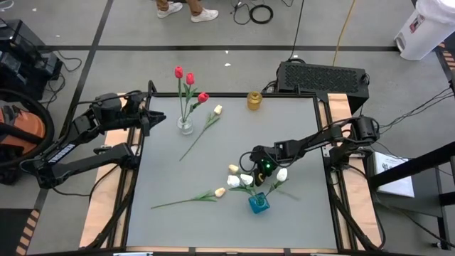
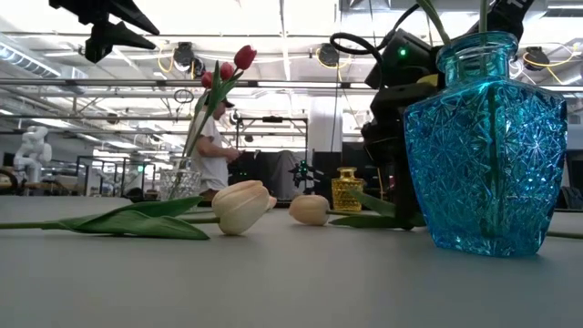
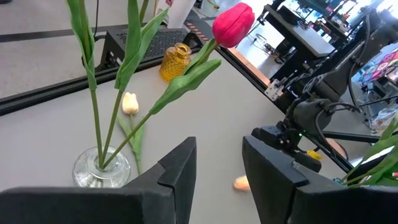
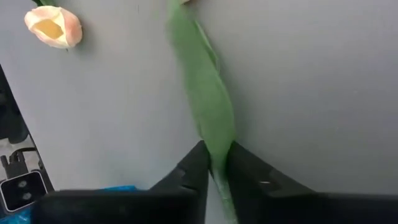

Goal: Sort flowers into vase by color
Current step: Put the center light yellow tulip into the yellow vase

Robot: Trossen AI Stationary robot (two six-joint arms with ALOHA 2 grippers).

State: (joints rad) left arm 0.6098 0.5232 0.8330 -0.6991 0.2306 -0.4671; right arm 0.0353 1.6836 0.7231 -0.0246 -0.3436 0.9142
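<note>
A clear glass vase (image 1: 185, 126) at the far left holds three red tulips (image 1: 189, 80). A blue vase (image 1: 259, 203) at the near right holds white tulips (image 1: 246, 179). Two cream-yellow tulips lie flat on the table: one (image 1: 206, 125) by the clear vase, one (image 1: 190, 200) near the front. A third cream-yellow head (image 1: 233, 168) lies beside my right gripper (image 1: 251, 158). That gripper is low over the table just beyond the blue vase and shut on a green leaf (image 4: 208, 106). My left gripper (image 1: 158, 118) hangs open and empty, left of the clear vase (image 3: 101, 168). My right gripper pinches a long green tulip leaf (image 4: 216, 160) between its two fingertips (image 4: 194, 167). The fingers come from above and point down at the table. The leaf runs on from the fingers along the grey table top. Its far end lies outside the wrist view.
A small yellow vase (image 1: 254, 100) stands at the table's far edge, without flowers. A black box (image 1: 323, 77) sits beyond the far right corner. A person (image 2: 214, 150) stands in the room behind the table. Bare table top lies in the middle and at the near left.
</note>
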